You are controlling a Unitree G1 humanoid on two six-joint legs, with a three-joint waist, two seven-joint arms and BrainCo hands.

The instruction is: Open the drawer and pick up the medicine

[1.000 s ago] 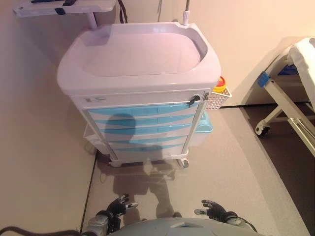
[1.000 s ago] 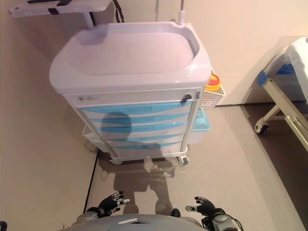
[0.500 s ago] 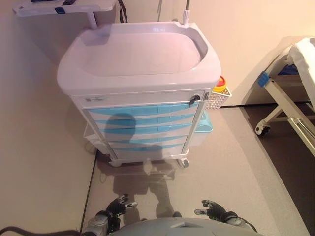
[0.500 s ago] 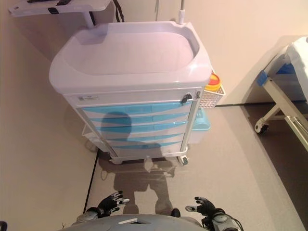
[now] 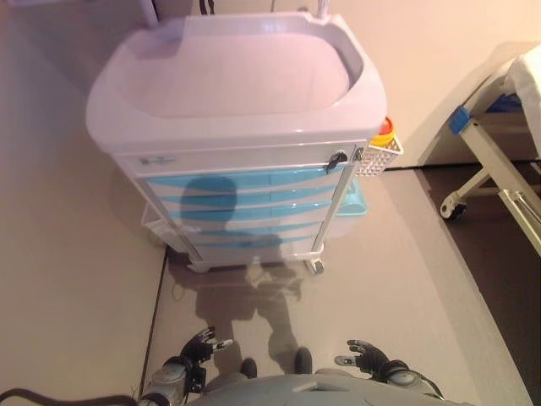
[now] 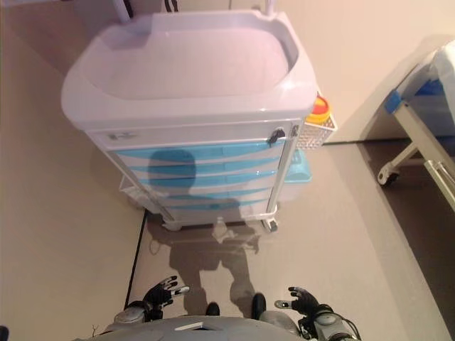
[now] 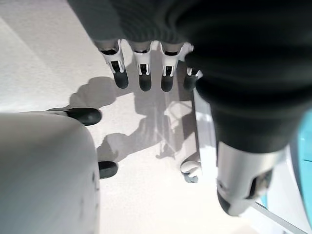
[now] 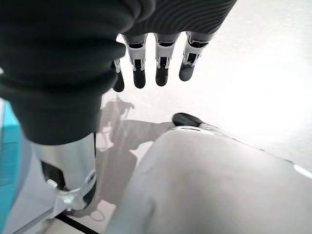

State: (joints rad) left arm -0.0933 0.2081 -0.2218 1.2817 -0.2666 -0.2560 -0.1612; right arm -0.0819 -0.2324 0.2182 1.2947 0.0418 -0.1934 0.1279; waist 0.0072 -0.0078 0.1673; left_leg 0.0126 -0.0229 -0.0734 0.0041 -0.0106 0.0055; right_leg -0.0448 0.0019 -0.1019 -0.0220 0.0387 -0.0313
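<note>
A white medical cart [image 5: 237, 93] with several light-blue drawers [image 5: 245, 199] stands ahead of me, all drawers closed. A small black lock knob [image 5: 336, 159] sits at the upper right of its front. No medicine is in view. My left hand [image 5: 199, 346] hangs low at the bottom left, open and empty, well short of the cart. My right hand [image 5: 365, 356] hangs low at the bottom right, open and empty. In the left wrist view my fingers [image 7: 141, 66] are straight over the floor; the right wrist view shows the same for the right fingers [image 8: 158, 63].
A white wire basket [image 5: 379, 156] with a yellow and red container [image 5: 384, 128] hangs on the cart's right side. A light-blue bin [image 5: 353, 199] sits below it. A wheeled bed frame [image 5: 490, 161] stands at the right. A wall runs behind the cart.
The whole picture has shifted: the cart looks larger and higher in view, so the camera has moved closer. Both hands stay low and open.
</note>
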